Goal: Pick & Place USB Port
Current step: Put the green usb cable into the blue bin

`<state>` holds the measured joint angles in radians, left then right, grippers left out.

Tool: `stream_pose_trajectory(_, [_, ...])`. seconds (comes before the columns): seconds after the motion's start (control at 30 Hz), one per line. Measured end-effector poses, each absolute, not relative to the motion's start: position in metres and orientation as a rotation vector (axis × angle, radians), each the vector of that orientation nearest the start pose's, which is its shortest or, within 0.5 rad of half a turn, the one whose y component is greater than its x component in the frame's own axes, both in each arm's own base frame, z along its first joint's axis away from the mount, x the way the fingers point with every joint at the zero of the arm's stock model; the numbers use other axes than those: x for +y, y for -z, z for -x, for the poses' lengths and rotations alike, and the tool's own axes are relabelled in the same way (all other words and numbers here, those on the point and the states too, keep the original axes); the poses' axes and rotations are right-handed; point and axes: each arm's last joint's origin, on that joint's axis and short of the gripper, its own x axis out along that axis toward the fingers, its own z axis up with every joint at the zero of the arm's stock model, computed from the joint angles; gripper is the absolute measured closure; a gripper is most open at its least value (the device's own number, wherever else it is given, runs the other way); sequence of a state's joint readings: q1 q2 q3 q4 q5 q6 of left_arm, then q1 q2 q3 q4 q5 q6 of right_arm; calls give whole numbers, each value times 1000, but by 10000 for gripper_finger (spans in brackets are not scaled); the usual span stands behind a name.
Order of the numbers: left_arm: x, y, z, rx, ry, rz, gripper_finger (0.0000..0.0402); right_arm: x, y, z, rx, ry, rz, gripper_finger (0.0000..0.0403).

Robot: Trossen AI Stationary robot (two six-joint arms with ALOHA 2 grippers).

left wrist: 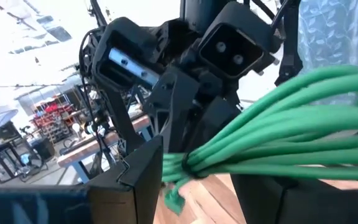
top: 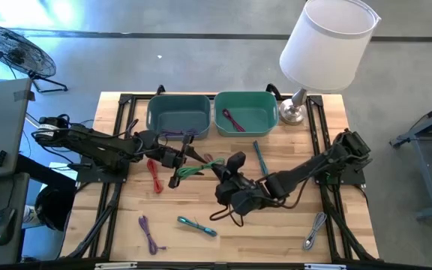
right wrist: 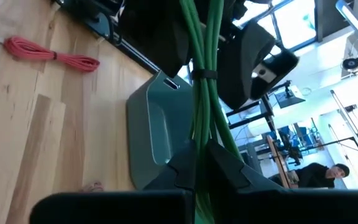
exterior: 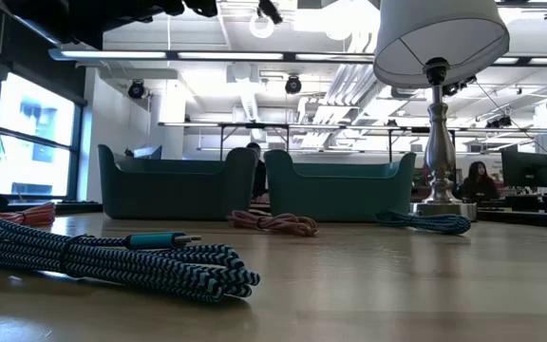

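Note:
The green cable (top: 197, 169), a tied bundle, hangs above the middle of the table between my two grippers. My right gripper (top: 220, 171) comes in from the table's right and is shut on it (right wrist: 196, 149). The bundle (right wrist: 204, 50) runs forward from those fingers and on between the fingers of my left gripper (top: 177, 166). My left gripper (left wrist: 194, 186) is open, with the bundle's tied end (left wrist: 188, 165) lying in its gap. The rest of the bundle (left wrist: 278, 124) fans out past one finger. My right gripper pinches the green strands (right wrist: 199, 134) between its two closed fingers, which reach roughly level from the table's right side and lie along the bundle. The bundle sticks out ahead of the fingers, clear of the table. My left gripper: I cannot tell whether its fingers touch the bundle.
Two teal bins (top: 177, 112) (top: 246, 111) stand at the far edge, and a lamp (top: 325, 45) stands at the far right. Loose cables lie around: red (top: 154, 174), purple (top: 148, 232), teal (top: 197, 225), blue (top: 259, 157) and silver (top: 313, 231).

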<state>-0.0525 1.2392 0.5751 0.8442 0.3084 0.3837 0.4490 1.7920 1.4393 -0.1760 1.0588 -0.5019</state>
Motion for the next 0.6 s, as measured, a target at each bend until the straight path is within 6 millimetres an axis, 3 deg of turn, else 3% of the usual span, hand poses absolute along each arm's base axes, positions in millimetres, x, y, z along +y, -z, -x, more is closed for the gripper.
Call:
stream_pose_trajectory(0.17, [-22,-266,-257,-239,322,-406,243,147,-291,-373,541,476,839,395])
stream_pose_trajectory(0.37, [-22,-265,-257,-249,329,-463,379,146,-290,-374,537,456,827,382])
stream_pose_trajectory(0.6, [-15,-263,-253,-135,180,-546,389,148,-290,-373,537,444,830,346])
